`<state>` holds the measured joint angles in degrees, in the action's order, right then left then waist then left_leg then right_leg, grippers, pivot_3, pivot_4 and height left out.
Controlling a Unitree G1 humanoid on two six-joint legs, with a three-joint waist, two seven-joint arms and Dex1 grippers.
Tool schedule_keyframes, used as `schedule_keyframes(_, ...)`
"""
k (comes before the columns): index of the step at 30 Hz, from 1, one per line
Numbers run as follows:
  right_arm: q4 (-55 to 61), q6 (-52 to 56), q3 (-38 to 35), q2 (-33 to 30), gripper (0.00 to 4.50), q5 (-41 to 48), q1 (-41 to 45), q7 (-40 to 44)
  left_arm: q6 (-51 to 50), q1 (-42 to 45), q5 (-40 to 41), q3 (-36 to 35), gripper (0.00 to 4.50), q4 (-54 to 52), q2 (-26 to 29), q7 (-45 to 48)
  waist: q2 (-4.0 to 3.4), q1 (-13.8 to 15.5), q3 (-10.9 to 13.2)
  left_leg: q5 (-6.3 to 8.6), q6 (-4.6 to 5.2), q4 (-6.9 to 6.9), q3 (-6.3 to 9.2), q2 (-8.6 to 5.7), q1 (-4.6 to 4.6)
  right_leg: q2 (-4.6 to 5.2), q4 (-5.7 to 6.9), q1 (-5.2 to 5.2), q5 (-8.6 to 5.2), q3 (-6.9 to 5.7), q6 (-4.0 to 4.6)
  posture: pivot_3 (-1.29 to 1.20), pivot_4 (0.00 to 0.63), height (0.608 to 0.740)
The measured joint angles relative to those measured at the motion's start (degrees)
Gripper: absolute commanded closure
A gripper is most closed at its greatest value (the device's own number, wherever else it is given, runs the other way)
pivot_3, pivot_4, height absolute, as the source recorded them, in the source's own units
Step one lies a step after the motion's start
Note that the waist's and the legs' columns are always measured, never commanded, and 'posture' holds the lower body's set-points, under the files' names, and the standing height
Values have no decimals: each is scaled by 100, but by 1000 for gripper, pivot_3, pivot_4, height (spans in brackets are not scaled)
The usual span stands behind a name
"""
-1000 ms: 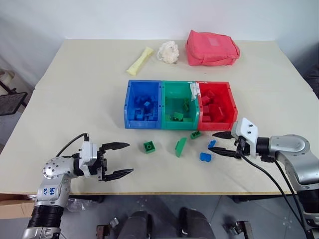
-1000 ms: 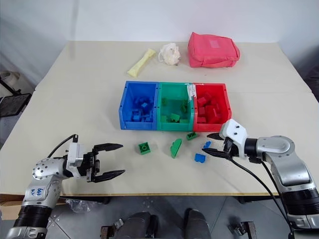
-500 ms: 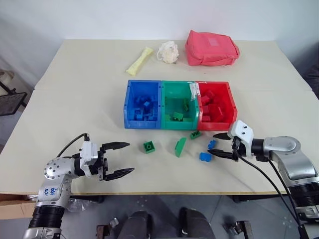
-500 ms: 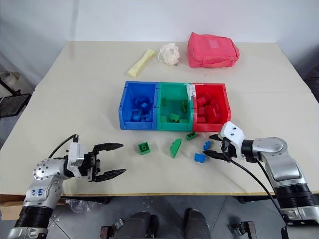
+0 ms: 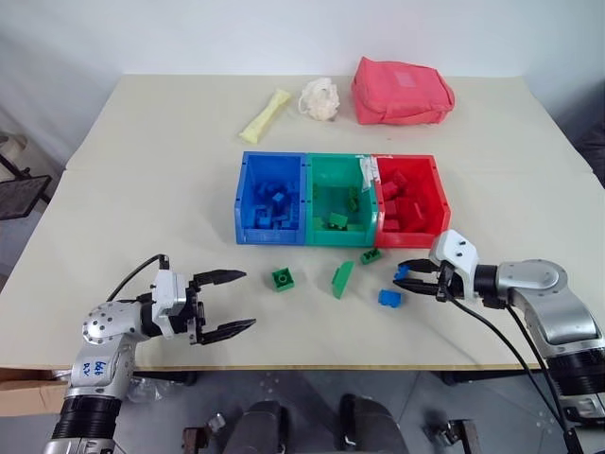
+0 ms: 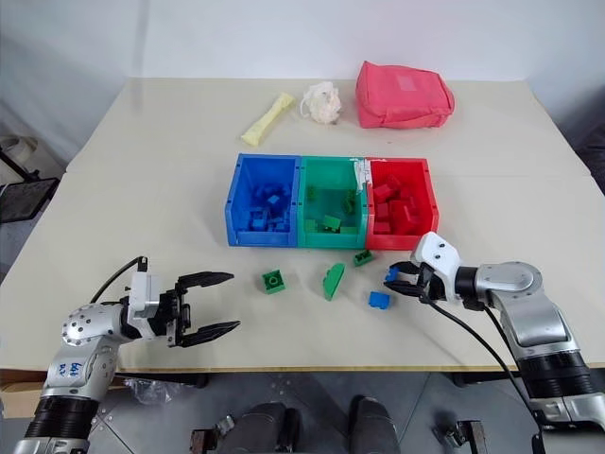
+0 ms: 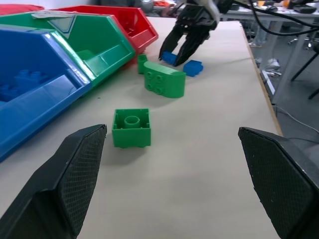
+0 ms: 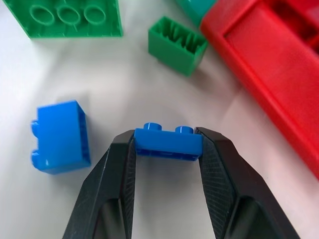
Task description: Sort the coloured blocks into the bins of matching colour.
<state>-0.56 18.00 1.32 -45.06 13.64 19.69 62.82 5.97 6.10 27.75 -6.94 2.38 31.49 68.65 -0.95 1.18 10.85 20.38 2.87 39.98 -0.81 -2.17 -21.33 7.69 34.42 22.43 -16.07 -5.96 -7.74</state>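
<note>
**Right gripper clamped on a blue block beside the bins**

Left gripper [image 5: 225, 303] hovers over the near left part of the table [image 5: 142, 170], its forearm lying low along the front edge and its two black fingers spread wide with nothing between them, pointing level toward the loose blocks. On the near right, the right arm reaches in from the side with the wrist angled down and inward. Right gripper [image 8: 167, 149] has its fingertips pressed against both ends of a small blue block [image 8: 168, 143], studs facing away from the wrist.

Just beside that grip lies a second blue block [image 5: 388, 298]. Further left on the table sit a green wedge [image 5: 342, 278], a square green block [image 5: 282, 278], and a small green block [image 5: 371, 255] close to the bins' front wall.

Beyond them stand the joined bins: blue bin [image 5: 248, 203], green bin [image 5: 317, 180] and red bin [image 5: 437, 194], each holding blocks of its own colour. At the far edge rest a pale yellow packet [image 5: 264, 115], a white puff [image 5: 319, 97] and a pink-red pouch [image 5: 401, 91].
</note>
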Motion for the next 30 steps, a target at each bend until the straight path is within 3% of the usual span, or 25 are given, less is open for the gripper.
schedule_keyframes(5,591,297,-103,16,3083,235,356,-73,-117,-9,-24,-149,0,-446,-273,-840,0,2,0,1,-1,1,1,2,1,0,0,-1,0,3,0,0,150,740)
schedule_keyframes(11,633,453,204,576,3083,329,1356,-195,-287,-51,-83,-252,0,-845,-610,-1813,0,-6,0,1,-2,-2,1,4,0,-4,0,3,0,2,0,0,150,740)
schedule_keyframes(18,-165,256,710,1579,3083,195,2350,-308,-480,-264,-112,-453,0,-1103,-740,-2635,0,-34,0,0,-1,-2,2,-4,0,-8,5,4,0,-3,0,0,150,740)
schedule_keyframes(24,-1332,-492,1085,2636,3083,-161,3078,-560,-505,-320,-127,-445,0,-1161,-758,-2767,0,-126,0,0,-1,-2,11,-9,0,-13,34,12,-1,-15,1,0,150,740)
schedule_keyframes(25,-1576,-668,1082,2813,2363,-215,3154,-682,-495,-328,-129,-450,0,-1162,-754,-2769,0,-137,0,0,-1,-2,10,-11,1,-13,34,13,-1,-16,1,0,150,740)
schedule_keyframes(30,-2453,-1381,959,3477,695,-357,3379,-1241,-461,-321,-166,-367,0,-1162,-734,-2683,0,-176,0,0,-2,-6,21,-10,1,-18,43,16,-2,-19,3,0,150,740)
